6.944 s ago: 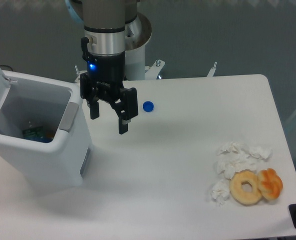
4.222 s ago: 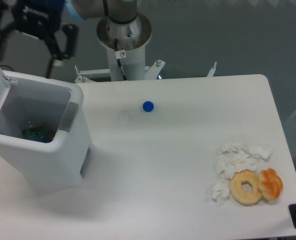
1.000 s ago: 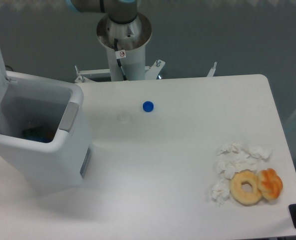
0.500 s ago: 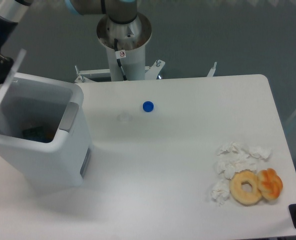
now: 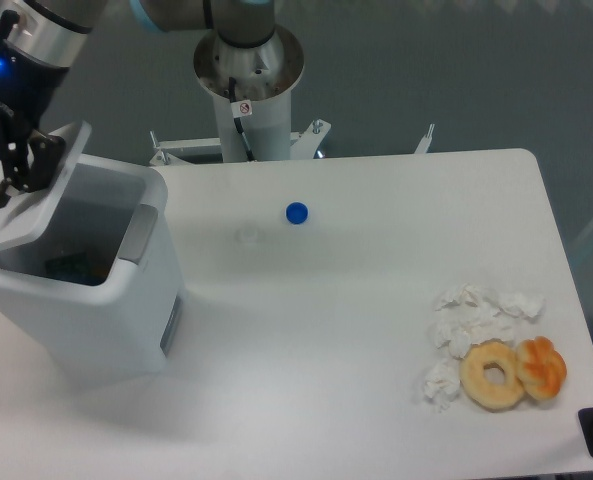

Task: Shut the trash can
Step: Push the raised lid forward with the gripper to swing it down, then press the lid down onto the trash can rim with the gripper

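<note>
Arm reaching in at upper left, fingers pointing down

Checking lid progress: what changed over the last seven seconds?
The end effector moved from above the table to the far left, onto the big white plastic trash can's hinged lid, tipping it from upright to partly down. The small blue cap, tissues and doughnuts stayed put.

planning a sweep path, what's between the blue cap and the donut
In the camera view, bare table, then crumpled tissues beside the donut. Nothing else past the blue cap.
</note>
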`<state>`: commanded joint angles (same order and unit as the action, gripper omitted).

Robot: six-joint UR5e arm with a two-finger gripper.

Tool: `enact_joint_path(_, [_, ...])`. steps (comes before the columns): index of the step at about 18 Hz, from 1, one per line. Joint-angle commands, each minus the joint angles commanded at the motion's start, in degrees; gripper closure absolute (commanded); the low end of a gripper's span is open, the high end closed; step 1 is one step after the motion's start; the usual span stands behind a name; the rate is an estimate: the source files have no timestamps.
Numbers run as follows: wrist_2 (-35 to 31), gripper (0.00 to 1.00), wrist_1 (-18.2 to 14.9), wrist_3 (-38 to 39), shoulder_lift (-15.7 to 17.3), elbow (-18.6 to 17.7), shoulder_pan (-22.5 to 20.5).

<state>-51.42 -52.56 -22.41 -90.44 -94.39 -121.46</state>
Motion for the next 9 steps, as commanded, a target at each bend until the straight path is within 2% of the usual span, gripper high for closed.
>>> enact_joint_path(6, [-2.0,0.00,-0.1,-4.7,0.3,-1.8,-1.1])
enact_joint_path(9, [-2.2,0.00,-0.1,-4.7,0.2,-2.0,-1.5])
